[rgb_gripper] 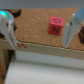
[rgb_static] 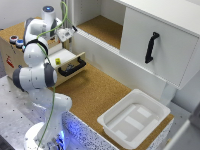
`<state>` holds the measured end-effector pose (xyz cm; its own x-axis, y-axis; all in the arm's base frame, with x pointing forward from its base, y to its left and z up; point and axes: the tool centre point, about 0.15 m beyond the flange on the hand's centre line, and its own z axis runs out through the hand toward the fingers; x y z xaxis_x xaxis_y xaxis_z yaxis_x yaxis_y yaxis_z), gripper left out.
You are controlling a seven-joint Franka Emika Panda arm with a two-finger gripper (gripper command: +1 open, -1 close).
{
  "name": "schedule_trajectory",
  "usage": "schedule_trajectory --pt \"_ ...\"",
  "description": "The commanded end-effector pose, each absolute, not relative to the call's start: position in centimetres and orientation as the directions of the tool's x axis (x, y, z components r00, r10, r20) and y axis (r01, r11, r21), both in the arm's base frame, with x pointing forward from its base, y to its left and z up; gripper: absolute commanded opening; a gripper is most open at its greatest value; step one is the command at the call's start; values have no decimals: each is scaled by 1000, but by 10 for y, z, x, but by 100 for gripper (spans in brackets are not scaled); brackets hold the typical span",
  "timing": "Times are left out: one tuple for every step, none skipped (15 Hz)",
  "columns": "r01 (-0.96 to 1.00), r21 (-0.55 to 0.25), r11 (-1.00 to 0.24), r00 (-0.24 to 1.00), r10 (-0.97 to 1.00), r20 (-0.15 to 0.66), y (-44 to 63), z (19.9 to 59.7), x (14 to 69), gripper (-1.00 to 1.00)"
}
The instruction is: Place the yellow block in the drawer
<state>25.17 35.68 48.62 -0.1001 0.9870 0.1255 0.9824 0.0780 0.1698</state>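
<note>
The yellow block is a tiny yellow-green cube lying on the pale floor inside the drawer. The drawer is pulled out of the cork-topped wooden box, and its black bar handle faces the cork floor. My gripper hangs above and behind the drawer, over the box top. In the wrist view the gripper is open, its two fingers spread wide with nothing between them. That view does not show the yellow block.
A red block lies on cork beyond the fingers. Round coloured buttons sit on the box top. A white cabinet door with a black handle stands at the exterior view's right, and a white plastic bin lies in front.
</note>
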Motion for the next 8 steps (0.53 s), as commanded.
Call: schedule_trajectory --pt "996 -59 59 -59 998 9 404 512 206 100" --pt "994 -83 73 -73 997 2 413 515 192 100" --pt "995 -82 63 -64 998 -4 421 519 180 100" --pt "996 -76 40 -41 999 -7 428 522 168 100" --pt "998 -64 1 -1 1000 -5 433 522 159 100" --pt "998 -56 -22 22 1000 -2 439 520 150 100" --pt "998 -49 -34 34 999 -10 443 517 142 100" --pt "997 -50 -55 55 998 -1 444 513 137 100"
